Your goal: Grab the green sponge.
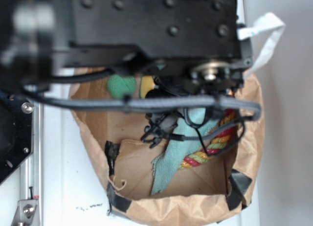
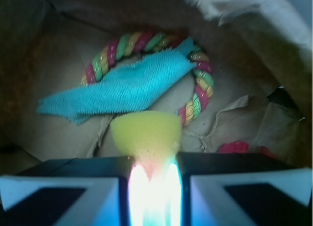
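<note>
Arm fills upper half of exterior view, reaching down; gripper [image 2: 154,160] at bottom centre of wrist view, fingers [image 2: 63,192] pinched on green sponge [image 2: 146,133].

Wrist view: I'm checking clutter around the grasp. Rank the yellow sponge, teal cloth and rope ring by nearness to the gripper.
1. Yellow sponge: pinched between the fingers of the gripper.
2. Teal cloth: just beyond the sponge, stretching left.
3. Rope ring: farthest, under the cloth, curving right.
</note>
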{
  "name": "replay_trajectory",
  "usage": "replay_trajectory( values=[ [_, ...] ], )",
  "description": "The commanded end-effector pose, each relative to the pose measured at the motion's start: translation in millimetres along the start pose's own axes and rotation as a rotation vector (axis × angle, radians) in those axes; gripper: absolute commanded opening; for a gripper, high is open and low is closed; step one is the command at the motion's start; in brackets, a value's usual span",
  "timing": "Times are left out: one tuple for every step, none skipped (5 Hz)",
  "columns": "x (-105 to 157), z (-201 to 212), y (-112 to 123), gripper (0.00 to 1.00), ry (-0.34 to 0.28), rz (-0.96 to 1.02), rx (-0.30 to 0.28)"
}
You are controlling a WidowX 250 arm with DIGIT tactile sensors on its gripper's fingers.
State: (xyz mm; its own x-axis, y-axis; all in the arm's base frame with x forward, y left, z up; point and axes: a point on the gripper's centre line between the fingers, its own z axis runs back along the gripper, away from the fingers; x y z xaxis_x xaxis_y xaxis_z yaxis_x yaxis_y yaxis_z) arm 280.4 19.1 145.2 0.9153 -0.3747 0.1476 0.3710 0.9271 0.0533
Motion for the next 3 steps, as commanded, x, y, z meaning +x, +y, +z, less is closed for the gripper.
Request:
replay_trajectory(
  values=[
    [-1.6, 31.3, -19.8, 0.00, -0.167, 0.060, -0.047],
    [-1.1, 26.7, -18.9, 0.00, -0.121, 0.062, -0.052],
    [-3.4, 22.5, -16.7, 0.00, -0.100, 0.044, -0.055]
  ],
)
